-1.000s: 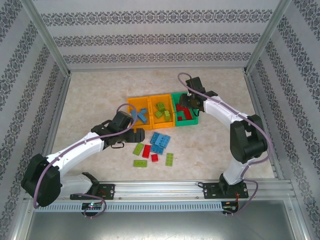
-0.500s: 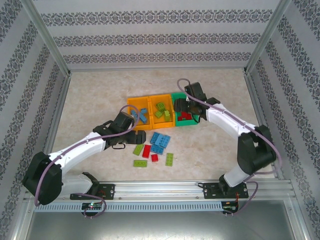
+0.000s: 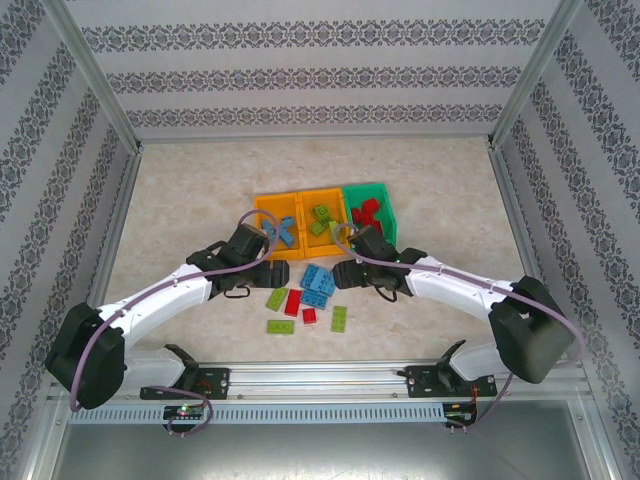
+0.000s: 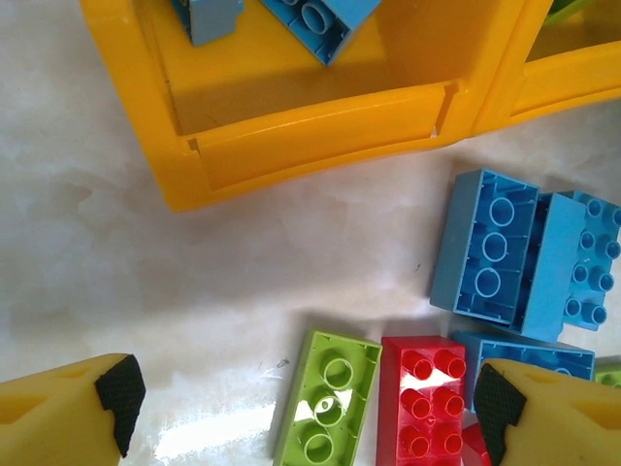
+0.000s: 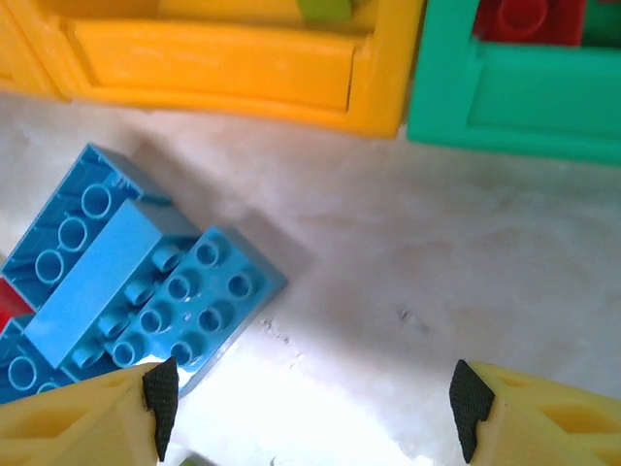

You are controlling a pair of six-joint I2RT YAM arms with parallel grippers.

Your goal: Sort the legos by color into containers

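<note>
Where the table [image 3: 180, 190] carries a row of three containers standing side against side, the contents are as follows.

Left orange bin [image 3: 270, 210]: blue bricks [image 3: 283, 232] inside.
Middle orange bin [image 3: 310, 243]: lime bricks [image 3: 320, 220] inside.
Green bin [image 3: 386, 192], at the right end of the row: red bricks [image 3: 367, 211] inside.

Loose legos, all on the table just near of the bins:
- a cluster of blue legos [image 3: 318, 282] lying against one another, near of the middle orange bin;
- a lime brick [image 3: 276, 298], hollow underside up, left of the cluster;
- a red brick [image 3: 292, 301], studs up, just beside that lime brick on its right;
- a small red piece [image 3: 309, 316], near of the cluster;
- a second lime brick [image 3: 339, 318], to the right of the small red piece;
- a third lime brick [image 3: 279, 326], nearest the arm bases.

Left gripper [image 4: 309, 393]: jaws spread wide with nothing between them, hanging over the upturned lime brick and the red brick, near of the left orange bin.

Right gripper [image 5: 315, 398]: jaws spread wide and empty, over bare table just right of the blue cluster, near of the seam where the middle orange bin meets the green bin.
</note>
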